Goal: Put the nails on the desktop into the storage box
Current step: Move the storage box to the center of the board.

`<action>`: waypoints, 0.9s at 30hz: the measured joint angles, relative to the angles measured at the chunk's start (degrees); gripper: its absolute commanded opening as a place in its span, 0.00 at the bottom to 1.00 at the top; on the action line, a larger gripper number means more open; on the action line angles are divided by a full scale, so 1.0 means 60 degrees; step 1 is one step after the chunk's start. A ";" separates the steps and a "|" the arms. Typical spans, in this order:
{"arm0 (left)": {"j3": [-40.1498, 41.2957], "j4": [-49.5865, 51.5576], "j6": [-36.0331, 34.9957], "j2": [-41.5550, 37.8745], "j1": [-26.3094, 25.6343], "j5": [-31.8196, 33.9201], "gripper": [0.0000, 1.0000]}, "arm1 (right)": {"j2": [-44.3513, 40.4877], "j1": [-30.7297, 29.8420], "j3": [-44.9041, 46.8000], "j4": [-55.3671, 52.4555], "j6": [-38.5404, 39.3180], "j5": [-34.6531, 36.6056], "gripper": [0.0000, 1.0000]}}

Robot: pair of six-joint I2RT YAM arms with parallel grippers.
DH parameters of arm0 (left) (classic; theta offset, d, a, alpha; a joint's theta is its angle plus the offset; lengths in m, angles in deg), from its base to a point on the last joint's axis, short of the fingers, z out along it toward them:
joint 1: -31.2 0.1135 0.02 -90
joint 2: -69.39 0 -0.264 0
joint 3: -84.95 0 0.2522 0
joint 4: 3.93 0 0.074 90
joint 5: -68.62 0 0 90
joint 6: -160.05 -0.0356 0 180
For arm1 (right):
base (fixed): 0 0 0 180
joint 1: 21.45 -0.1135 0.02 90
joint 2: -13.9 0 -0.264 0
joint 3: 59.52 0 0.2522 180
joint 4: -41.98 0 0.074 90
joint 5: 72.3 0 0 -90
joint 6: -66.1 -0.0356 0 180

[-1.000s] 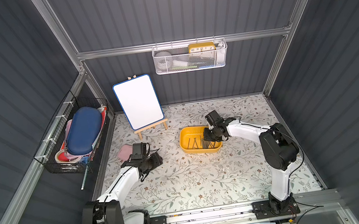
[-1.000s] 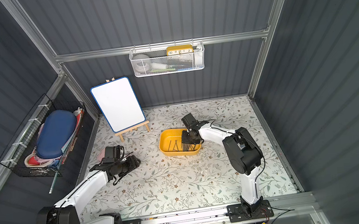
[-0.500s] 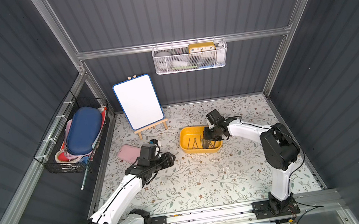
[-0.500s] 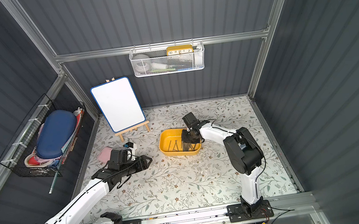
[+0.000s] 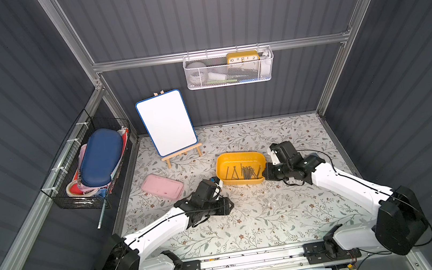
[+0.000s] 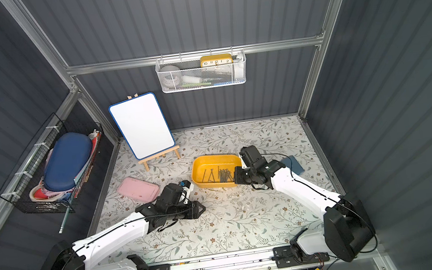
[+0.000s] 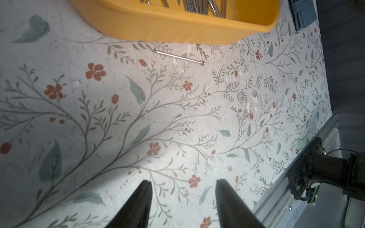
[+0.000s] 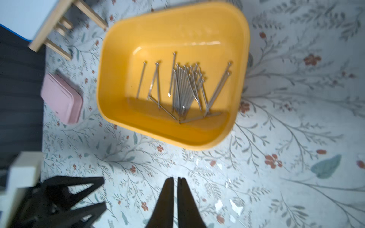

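Observation:
The mustard-yellow storage box (image 5: pixel 222 168) sits mid-desktop and holds several grey nails (image 5: pixel 244 172), sharp in the right wrist view (image 8: pixel 183 88). One nail (image 7: pixel 179 57) lies on the floral desktop (image 5: pixel 275 218) just in front of the box's front wall (image 7: pixel 177 27). My left gripper (image 5: pixel 229 205) (image 7: pixel 183 182) hovers low over the desktop in front of the box, open and empty, a short way from that loose nail. My right gripper (image 5: pixel 266 174) (image 8: pixel 175 178) is beside the box's right front corner, shut with nothing between its fingers.
A flat pink case (image 5: pixel 162 185) lies left of the box. A whiteboard on a wooden easel (image 5: pixel 166 123) stands at the back left. A white mesh basket (image 5: pixel 229 68) hangs on the back wall, a black wire basket (image 5: pixel 89 162) on the left wall. A blue pad (image 6: pixel 292 164) lies behind the right arm.
My left arm has swung right from the pink case to the front of the box, its jaws narrowing a little. My right gripper has drawn back from over the box to its right end.

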 measured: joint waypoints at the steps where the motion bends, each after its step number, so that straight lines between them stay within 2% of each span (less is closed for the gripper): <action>1: -0.0160 -0.0029 -0.0066 0.0204 -0.0004 0.0051 0.54 | -0.0022 -0.0007 0.0342 0.0069 -0.0095 -0.0044 0.00; 5: -0.1035 -0.0193 -0.0248 0.1304 -0.0004 0.0335 0.51 | 0.0310 -0.0109 0.1217 0.0448 -0.0503 -0.0095 0.00; 13: -0.2040 -0.0415 -0.0572 0.3319 -0.0004 0.0710 0.50 | 0.1450 -0.0127 0.1220 0.1719 -0.0608 0.0430 0.00; 20: -0.2951 -0.0433 -0.0885 0.4452 0.0157 0.1056 0.53 | 0.2583 0.0033 0.0448 0.2124 -0.0259 0.0739 0.00; 27: -0.3672 -0.0466 -0.1574 0.4947 0.0616 0.1071 0.59 | 0.3687 0.0444 -0.0856 0.2306 0.0095 0.0703 0.00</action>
